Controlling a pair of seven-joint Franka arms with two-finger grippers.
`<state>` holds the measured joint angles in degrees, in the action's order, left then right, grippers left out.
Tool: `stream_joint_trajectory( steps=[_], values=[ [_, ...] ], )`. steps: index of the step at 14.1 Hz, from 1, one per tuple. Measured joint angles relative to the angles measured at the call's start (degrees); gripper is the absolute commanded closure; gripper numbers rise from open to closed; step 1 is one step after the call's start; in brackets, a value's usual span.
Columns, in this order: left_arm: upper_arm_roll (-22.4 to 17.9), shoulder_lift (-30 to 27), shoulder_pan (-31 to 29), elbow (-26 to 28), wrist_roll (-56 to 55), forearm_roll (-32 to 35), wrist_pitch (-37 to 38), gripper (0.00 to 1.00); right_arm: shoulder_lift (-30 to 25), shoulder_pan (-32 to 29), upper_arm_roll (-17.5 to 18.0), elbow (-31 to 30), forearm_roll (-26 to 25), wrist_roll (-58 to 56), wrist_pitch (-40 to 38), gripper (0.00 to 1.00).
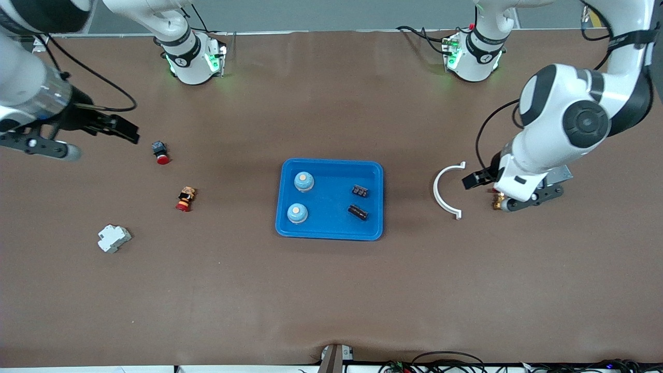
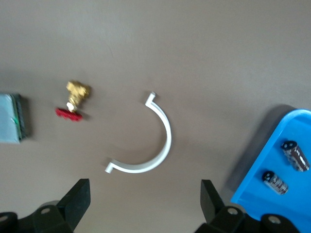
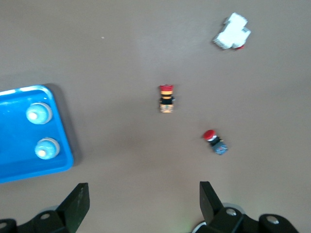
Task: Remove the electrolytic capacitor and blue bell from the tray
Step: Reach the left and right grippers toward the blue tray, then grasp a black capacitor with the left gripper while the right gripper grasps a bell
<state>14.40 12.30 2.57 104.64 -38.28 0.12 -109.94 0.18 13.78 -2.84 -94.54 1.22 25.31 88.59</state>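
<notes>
Two blue bells (image 1: 303, 181) and two electrolytic capacitors (image 1: 358, 211) still sit in the tray (image 1: 331, 232) at mid-bench. Our left pincer (image 1: 479, 178) hangs jaws apart over the white clip (image 1: 444, 190); the right pincer (image 1: 121, 129), also apart, waits above the bench near a red push button (image 1: 161, 153). We judge each should descend straight, straddling one item on its own side of the tray.

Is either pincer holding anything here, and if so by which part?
Nothing is held. The left pincer hangs open over the white curved clip; the right pincer hangs open over bare table.
</notes>
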Motion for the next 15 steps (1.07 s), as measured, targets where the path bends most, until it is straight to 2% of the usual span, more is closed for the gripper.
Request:
stream_joint_trajectory(
  steps=[4, 8, 12, 15],
  values=[
    [0.2, 2.0, 4.1, 0.1, -11.4, 0.0, -0.9, 0.0, 2.5, 8.2, 0.2, -4.5, 0.0, 11.9, 8.2, 0.0],
    [0.2, 3.5, 8.7, 0.3, -22.0, 0.0, -3.0, 0.0, 10.2, 14.6, 0.2, -5.3, 0.3, 19.5, 19.0, 0.0],
    [0.2, 7.5, 13.7, 0.5, -33.8, 0.0, -10.2, 0.0, 17.1, 16.7, 0.1, -5.2, 5.5, 20.4, 28.8, 0.0],
    [0.2, 11.7, 17.0, 0.6, -44.4, 0.0, -19.3, 0.0, 21.1, 18.5, 0.2, -5.1, 6.6, 20.3, 32.9, 0.0]
  ],
)
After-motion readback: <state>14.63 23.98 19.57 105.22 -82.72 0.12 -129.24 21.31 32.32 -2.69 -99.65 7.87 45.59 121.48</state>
